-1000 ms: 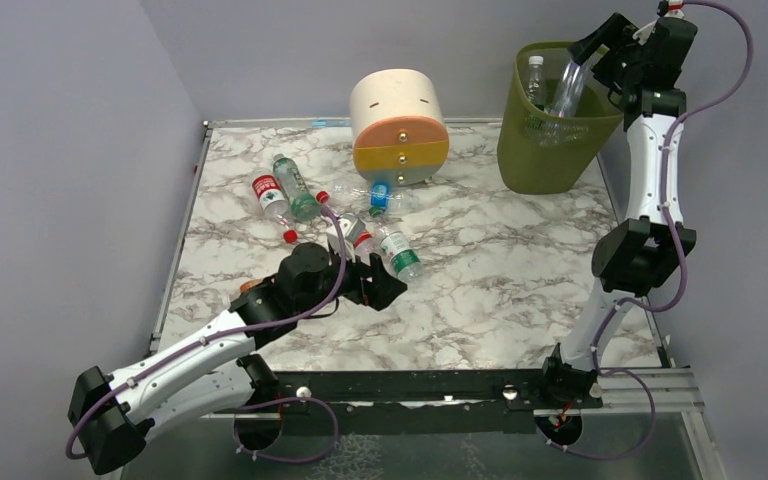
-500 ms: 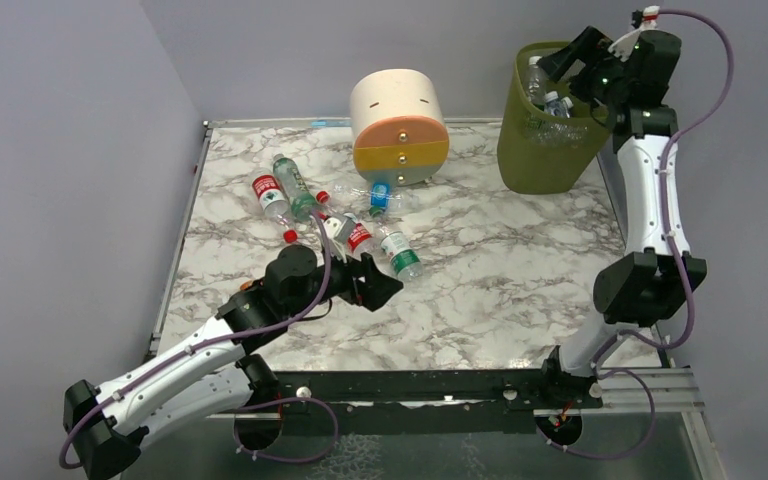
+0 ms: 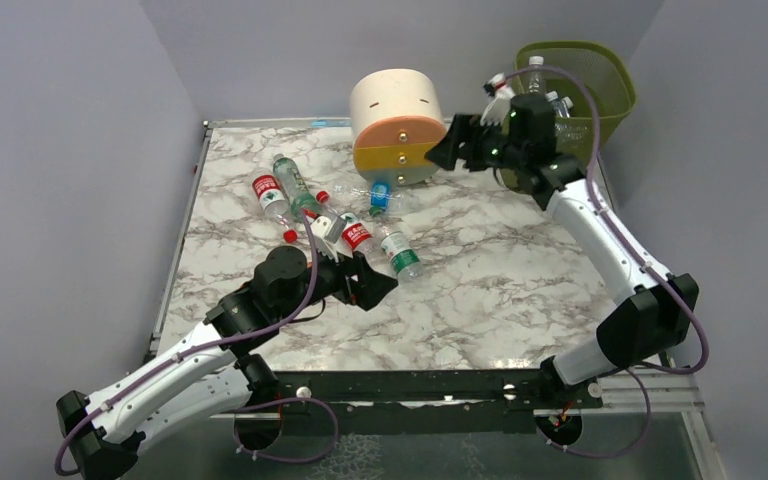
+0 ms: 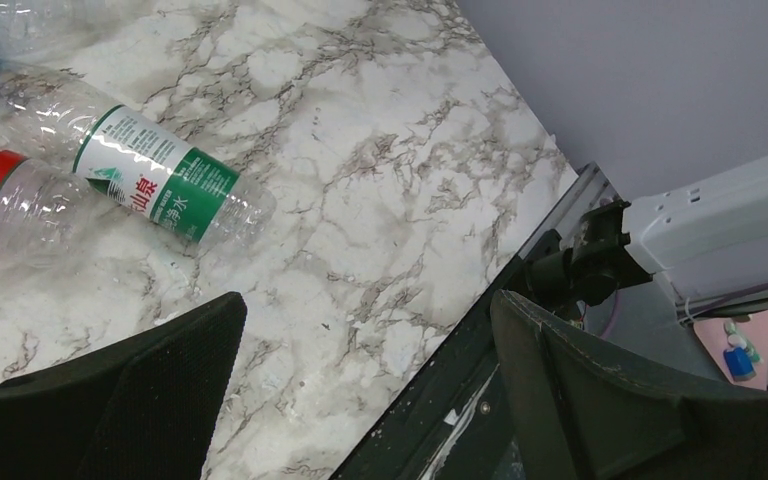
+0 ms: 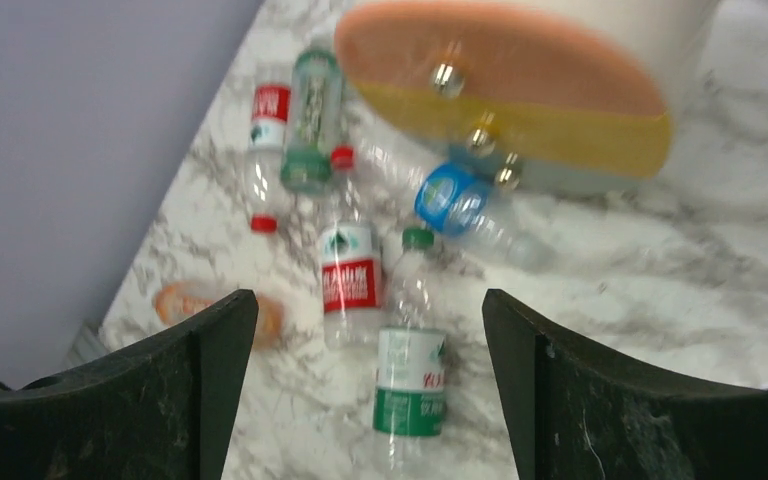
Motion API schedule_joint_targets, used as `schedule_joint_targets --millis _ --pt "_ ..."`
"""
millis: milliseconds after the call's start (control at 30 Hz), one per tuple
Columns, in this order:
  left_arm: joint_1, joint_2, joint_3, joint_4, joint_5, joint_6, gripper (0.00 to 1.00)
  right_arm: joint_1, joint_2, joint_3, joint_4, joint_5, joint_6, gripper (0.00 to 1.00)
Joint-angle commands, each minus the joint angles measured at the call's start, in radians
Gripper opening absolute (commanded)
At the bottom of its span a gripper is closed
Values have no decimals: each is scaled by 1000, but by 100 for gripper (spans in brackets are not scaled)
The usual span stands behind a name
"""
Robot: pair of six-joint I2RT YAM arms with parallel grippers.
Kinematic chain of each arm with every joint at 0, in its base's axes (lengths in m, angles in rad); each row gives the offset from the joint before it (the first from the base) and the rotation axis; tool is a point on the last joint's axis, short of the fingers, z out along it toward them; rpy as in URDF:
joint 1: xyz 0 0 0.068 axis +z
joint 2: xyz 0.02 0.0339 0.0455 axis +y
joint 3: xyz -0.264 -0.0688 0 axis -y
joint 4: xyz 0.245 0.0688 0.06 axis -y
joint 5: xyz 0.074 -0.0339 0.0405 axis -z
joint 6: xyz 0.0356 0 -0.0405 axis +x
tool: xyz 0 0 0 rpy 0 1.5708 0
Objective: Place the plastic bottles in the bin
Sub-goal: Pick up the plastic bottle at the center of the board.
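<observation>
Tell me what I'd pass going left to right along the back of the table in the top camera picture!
red-label bottle → round drawer unit → green mesh bin

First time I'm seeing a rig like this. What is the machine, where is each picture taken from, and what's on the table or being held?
These are two robot arms bolted to the near edge of a marble-patterned table. The wide picture comes from a fixed camera above and behind them. The other two come from cameras on the wrists, so the dark shapes at the bottom are each arm's own fingers. Several clear plastic bottles lie in a loose pile beside a round drawer unit. A green mesh bin at the far right corner already holds a few. The left gripper hovers open near a green-labelled bottle; the right gripper is open, raised beside the drawer unit. Neither holds anything.
</observation>
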Motion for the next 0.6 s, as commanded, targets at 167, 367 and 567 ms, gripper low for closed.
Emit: schedule_joint_targets --millis 167,367,567 --pt "1 -24 7 -3 -22 7 99 261 -82 -397 19 171 -73 85" --pt "2 -44 -10 -13 -26 4 99 319 -56 -513 38 253 -85 86" --pt "2 -90 -46 -32 -56 -10 99 325 11 -529 81 277 -94 88"
